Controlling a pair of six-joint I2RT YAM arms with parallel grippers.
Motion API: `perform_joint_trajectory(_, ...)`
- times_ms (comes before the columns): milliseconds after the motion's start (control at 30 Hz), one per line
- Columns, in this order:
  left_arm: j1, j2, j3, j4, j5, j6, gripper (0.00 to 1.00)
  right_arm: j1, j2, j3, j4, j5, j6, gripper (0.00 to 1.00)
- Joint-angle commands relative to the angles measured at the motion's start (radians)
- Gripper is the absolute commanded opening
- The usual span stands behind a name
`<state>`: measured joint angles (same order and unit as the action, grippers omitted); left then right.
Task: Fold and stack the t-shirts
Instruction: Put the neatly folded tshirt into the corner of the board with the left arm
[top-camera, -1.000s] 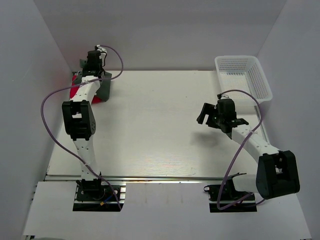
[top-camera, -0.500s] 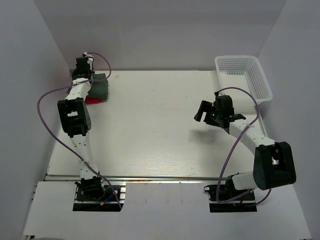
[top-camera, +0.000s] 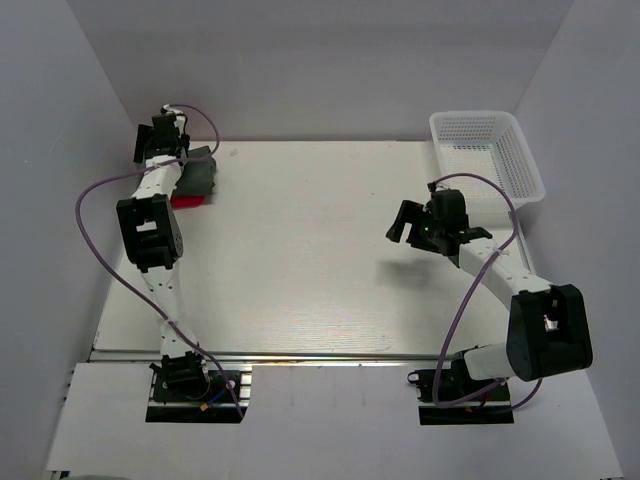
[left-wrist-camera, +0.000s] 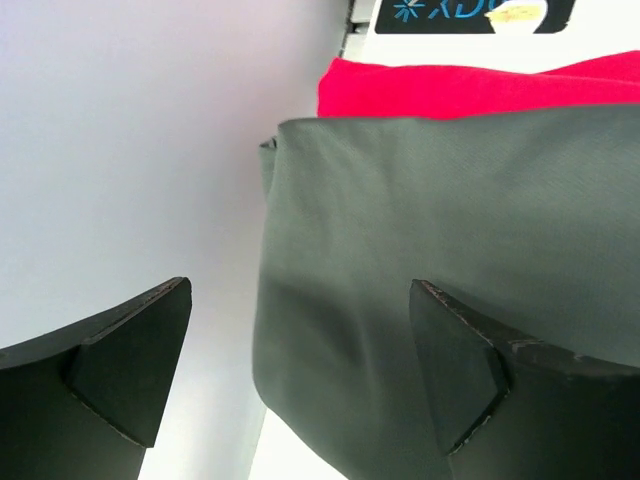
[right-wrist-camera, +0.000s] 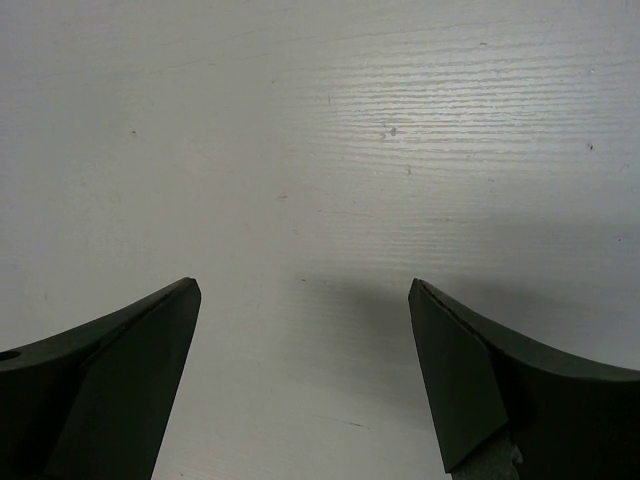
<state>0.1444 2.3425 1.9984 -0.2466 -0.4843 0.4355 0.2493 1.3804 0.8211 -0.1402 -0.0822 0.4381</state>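
Observation:
The dark grey-green t-shirt (top-camera: 200, 176) lies folded at the table's far left corner, on top of the folded red t-shirt (top-camera: 186, 201), whose edge shows beneath it. In the left wrist view the grey-green t-shirt (left-wrist-camera: 450, 240) fills the right side and the red t-shirt (left-wrist-camera: 480, 85) peeks out behind. My left gripper (top-camera: 160, 140) (left-wrist-camera: 300, 370) stands open over the grey-green shirt's left edge, by the wall, gripping nothing. My right gripper (top-camera: 420, 226) (right-wrist-camera: 305, 370) hangs open above bare table at the middle right.
A white mesh basket (top-camera: 520, 160) stands at the far right corner. Grey walls (top-camera: 100, 160) close in the table on the left, back and right. The left arm's purple cable (top-camera: 95, 200) loops out towards the left wall.
My left gripper has opened and let go of the grey-green t-shirt after shifting left towards the corner. The right arm has moved slightly left.

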Motion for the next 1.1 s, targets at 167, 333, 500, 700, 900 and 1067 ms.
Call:
perform_joint_trajectory(167, -0.032, -0.224, -0.035, -0.147, 0.226, -0.199, 1.0, 0.002, -0.119, -0.033, 0.008, -0.036, -0.002, 0.91)
perform_joint_trajectory(333, -0.042, -0.301, -0.067, -0.243, 0.514, -0.363, 1.0, 0.002, -0.237, -0.089, 0.011, -0.053, 0.002, 0.91)
perform_joint_trajectory(500, -0.118, -0.524, -0.398, -0.133, 0.633, -0.535, 1.0, -0.001, -0.323, -0.164, 0.008, -0.06, -0.009, 0.91)
perform_joint_trajectory(700, -0.33, -0.934, -0.935, 0.056, 0.549, -0.661, 1.0, -0.002, -0.418, -0.221, -0.044, -0.054, -0.024, 0.91)
perform_joint_trajectory(900, -0.59, -1.129, -1.288, 0.142, 0.475, -0.768, 1.0, 0.001, -0.507, -0.295, -0.041, -0.067, -0.022, 0.91)
perform_joint_trajectory(1067, -0.7, -1.224, -1.331, 0.064, 0.307, -0.768, 1.0, 0.001, -0.592, -0.368, -0.038, -0.042, -0.007, 0.91)
